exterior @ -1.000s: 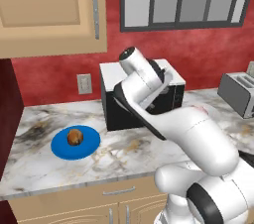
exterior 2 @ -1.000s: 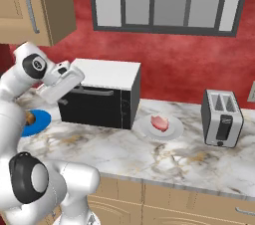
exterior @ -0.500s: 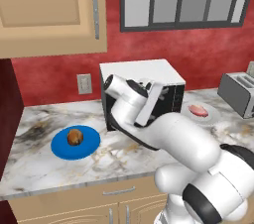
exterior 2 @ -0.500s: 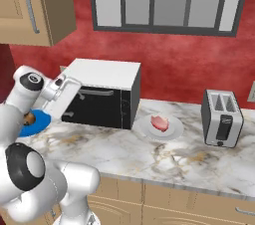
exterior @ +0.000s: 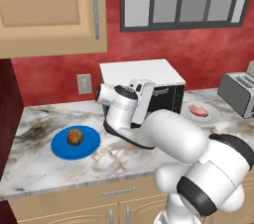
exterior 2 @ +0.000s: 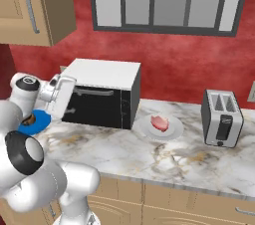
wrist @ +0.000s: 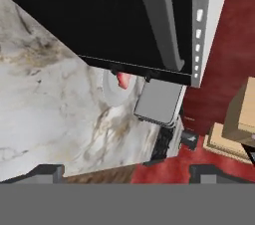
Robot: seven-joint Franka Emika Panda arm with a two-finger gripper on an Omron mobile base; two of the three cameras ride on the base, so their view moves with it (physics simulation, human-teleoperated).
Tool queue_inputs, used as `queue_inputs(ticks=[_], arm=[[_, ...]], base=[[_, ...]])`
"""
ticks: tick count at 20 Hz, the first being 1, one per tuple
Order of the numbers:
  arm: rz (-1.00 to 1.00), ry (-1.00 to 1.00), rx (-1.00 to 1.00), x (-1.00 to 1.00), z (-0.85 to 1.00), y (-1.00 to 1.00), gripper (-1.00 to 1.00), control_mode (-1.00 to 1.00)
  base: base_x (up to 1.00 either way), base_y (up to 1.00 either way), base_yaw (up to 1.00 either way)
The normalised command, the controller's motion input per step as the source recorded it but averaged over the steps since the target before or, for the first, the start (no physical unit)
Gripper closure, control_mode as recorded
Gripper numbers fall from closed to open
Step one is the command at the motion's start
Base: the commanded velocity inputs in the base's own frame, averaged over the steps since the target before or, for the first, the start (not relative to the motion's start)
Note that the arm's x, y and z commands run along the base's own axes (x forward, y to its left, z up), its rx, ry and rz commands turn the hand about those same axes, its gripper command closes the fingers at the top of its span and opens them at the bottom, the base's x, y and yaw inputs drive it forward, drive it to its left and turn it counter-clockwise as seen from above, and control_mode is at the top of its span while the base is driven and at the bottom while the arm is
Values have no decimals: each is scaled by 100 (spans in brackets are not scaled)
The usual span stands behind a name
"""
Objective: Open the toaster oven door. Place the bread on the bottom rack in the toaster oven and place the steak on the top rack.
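The gripper (wrist: 127, 170) sits close in front of the toaster oven door (wrist: 99, 20), rolled so that the scene appears on its side; its two fingertips (wrist: 47, 171) stand wide apart with nothing between them. The door is closed, flush with the front of the toaster oven (exterior 2: 102, 92), and its grey bar handle (wrist: 160, 20) runs along the top edge, ahead of the fingers and not yet between them. The step in hand appears to be the reach for this handle. To do it well, centre the open fingers on the bar near its middle, advance until the bar lies fully between the pads, then close and pull outward and downward along the arc of the hinge, which likely lies at the bottom edge. A grasp near one end of the bar could twist the hand or slip off. The bread (exterior: 75, 136) lies on a blue plate (exterior: 62, 147) to the left of the oven, and the steak (exterior 2: 159, 122) lies on a white plate (exterior 2: 172, 130) to its right, between the oven and the silver slot toaster (exterior 2: 222, 118); both stand apart from the door's likely swing path.
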Motion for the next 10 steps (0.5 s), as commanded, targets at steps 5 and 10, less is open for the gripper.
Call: queue_inputs(ticks=[5, 10], arm=[[0, -16, -14, 21, 0, 4, -100, -100], [0, -9, -7, 38, 0, 0, -100, -100]], base=[[0, 0, 0], [0, 0, 0]])
